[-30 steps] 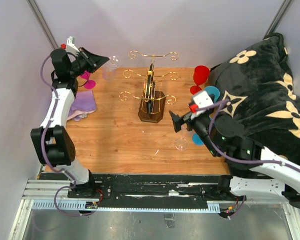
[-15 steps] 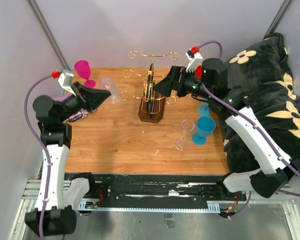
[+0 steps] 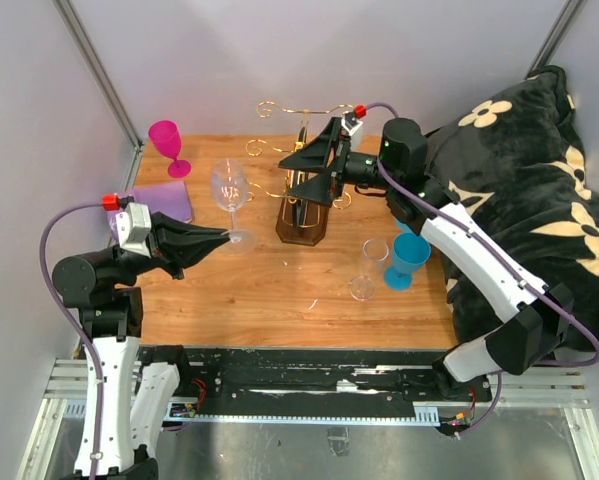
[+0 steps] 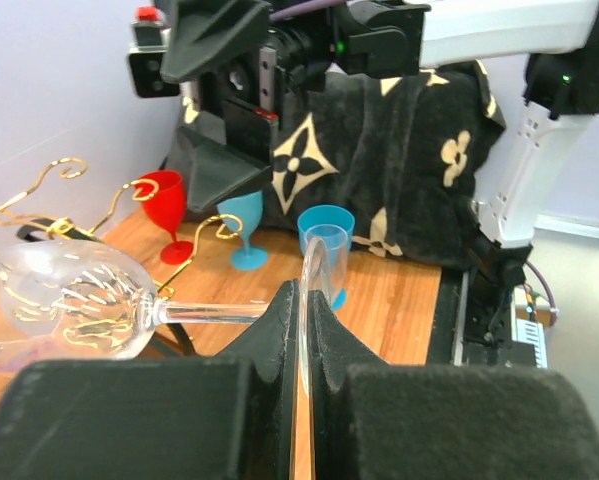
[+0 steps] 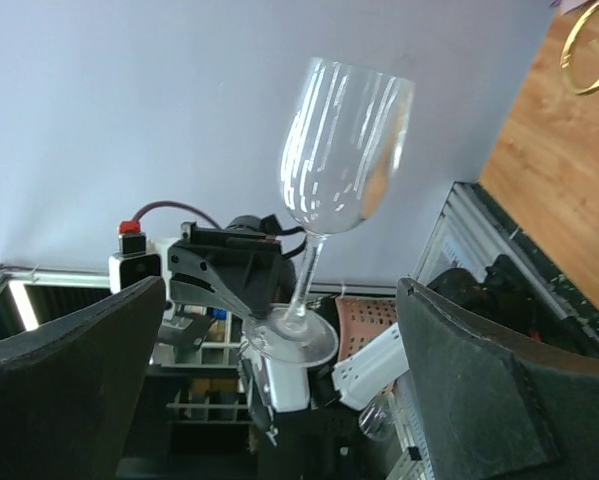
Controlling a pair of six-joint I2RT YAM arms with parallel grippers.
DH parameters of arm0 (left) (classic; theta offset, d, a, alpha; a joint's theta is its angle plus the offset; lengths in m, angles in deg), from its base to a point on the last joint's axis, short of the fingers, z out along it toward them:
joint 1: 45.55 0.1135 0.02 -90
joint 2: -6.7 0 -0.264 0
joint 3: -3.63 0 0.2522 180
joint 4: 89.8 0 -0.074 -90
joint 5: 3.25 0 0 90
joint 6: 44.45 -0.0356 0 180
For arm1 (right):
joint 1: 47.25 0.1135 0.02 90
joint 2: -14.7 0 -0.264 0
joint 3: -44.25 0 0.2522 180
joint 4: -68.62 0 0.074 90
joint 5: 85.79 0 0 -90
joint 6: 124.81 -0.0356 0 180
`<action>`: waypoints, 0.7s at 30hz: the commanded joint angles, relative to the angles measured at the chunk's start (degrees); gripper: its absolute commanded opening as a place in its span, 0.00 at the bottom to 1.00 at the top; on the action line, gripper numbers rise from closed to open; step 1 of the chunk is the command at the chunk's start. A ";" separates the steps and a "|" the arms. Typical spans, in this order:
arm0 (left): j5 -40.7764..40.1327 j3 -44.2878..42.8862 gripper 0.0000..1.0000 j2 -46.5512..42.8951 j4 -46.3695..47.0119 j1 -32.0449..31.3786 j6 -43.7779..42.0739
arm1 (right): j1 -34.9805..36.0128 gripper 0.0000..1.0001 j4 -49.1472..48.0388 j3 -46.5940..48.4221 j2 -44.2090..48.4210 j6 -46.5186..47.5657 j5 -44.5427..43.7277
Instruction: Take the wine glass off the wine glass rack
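left tool (image 3: 223, 236) hides wine glass (image 3: 229, 184) foot, probably clamped

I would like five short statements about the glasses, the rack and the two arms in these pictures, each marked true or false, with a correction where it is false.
1. The left jaws are shut on the foot of the clear wine glass. True.
2. The right jaws are shut on the wine glass rack. False: they stand wide open by the rack's gold arms, with nothing between them.
3. A pink glass stands upright near the table's far left corner. True.
4. The blue cup hangs from the rack. False: the blue cup stands on the table, to the right of the rack.
5. The clear wine glass hangs on a hook. False: it is off the rack, to its left.
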 commanded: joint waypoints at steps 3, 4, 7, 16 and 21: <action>4.11 1.51 0.01 -1.14 11.59 -2.27 3.03 | 5.69 0.99 -7.33 1.92 -3.27 -8.95 1.71; 4.26 1.45 0.01 -1.25 11.66 -2.46 2.82 | 6.45 0.99 -7.74 2.23 -4.07 -9.30 1.62; 4.46 1.10 0.00 -1.34 11.95 -3.16 2.26 | 7.98 0.99 -8.23 2.97 -6.15 -10.15 1.61; 6.20 -0.42 0.00 -1.97 12.32 -5.39 4.89 | 8.60 0.99 -9.05 4.56 -8.89 -10.17 0.12; 6.37 -0.42 0.01 -2.33 11.05 -5.65 4.44 | 9.25 0.97 -10.83 4.84 -9.79 -11.17 -0.10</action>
